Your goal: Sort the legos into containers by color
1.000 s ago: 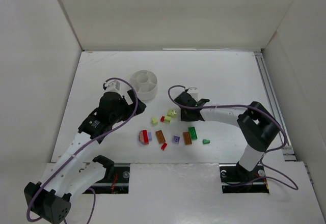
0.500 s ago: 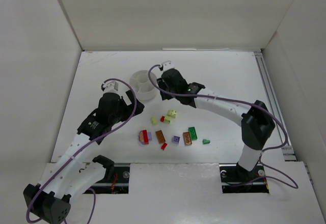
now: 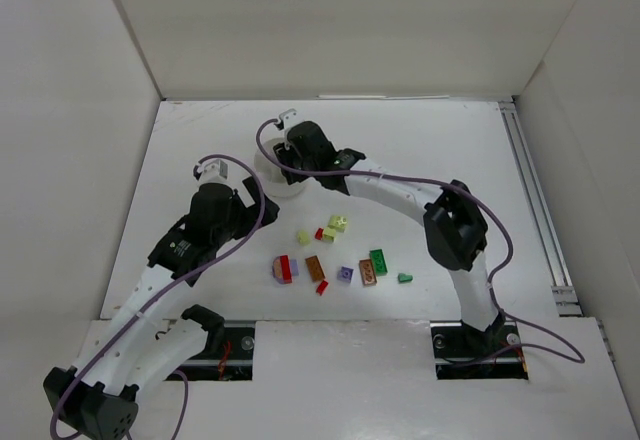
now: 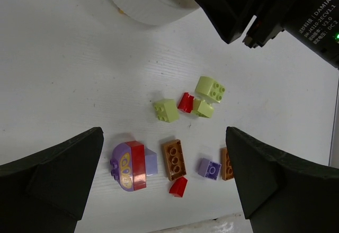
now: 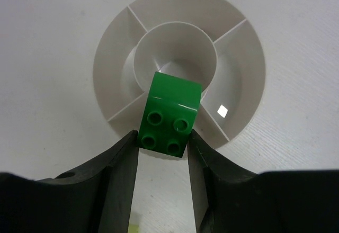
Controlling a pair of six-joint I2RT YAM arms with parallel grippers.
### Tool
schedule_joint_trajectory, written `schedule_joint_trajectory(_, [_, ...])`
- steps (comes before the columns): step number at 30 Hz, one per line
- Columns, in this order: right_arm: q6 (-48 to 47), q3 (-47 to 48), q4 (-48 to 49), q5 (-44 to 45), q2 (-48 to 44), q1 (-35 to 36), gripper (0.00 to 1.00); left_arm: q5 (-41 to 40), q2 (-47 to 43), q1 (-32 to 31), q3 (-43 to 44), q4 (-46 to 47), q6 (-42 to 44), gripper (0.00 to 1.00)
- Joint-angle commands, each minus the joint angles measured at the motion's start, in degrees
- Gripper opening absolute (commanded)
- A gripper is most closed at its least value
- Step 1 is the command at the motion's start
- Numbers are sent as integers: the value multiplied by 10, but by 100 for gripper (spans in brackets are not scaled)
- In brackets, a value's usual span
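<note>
Pinching the green brick (image 5: 169, 119) above the tub (image 5: 258, 71), right gripper (image 5: 163, 137) should centre over one wedge (image 5: 114, 69) before letting go (left gripper (image 4: 164, 137) jaws spread wide)

This is a robotics lab test cell. A bare white surface (image 3: 420, 140) is boxed in by plain white panels (image 3: 330, 20) at 9, 12 and 3 o'clock. A left arm (image 3: 185, 245) and a right arm (image 3: 400, 192), both trailing purple cables, are bolted down at 6 o'clock. A metal rail (image 3: 535, 210) runs along the 3 o'clock edge.
</note>
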Motion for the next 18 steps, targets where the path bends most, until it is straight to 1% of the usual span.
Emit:
schedule_joint_trajectory(1, [-10,46,17,-5,6,4,46,-7,-9,-3,24,-4,-2,100])
schedule_joint_trajectory(4, [-10,57,11,-5,13,4,59,-7,-9,-3,24,-4,-2,100])
schedule_joint_trajectory(6, [-10,57,5,1,19,4,62,-7,-9,-3,24,-4,-2,100])
schedule_joint_trajectory(7, [-10,57,5,1,14,4,66,-7,-9,-3,24,-4,-2,100])
schedule_joint_trajectory(12, [-10,45,0,19,-15,4,68,-12,-9,-3,30,-4,3,100])
schedule_joint_trajectory(14, [-10,21,0,32,-44,4,68,-12,-9,-3,30,-4,8,100])
schedule_joint_trajectory(15, [-3,12,0,52,-56,4,68,-4,-14,-3,30,-4,8,100])
schedule_joint_trajectory(16, [2,-10,0,64,-71,4,68,2,-14,-3,30,-4,15,100])
schedule_joint_trajectory(17, [15,-23,-11,78,-107,4,68,11,-14,-3,30,4,21,100])
schedule_joint_trajectory(18, [44,-55,-36,111,-149,-6,69,38,-5,-3,36,21,37,100])
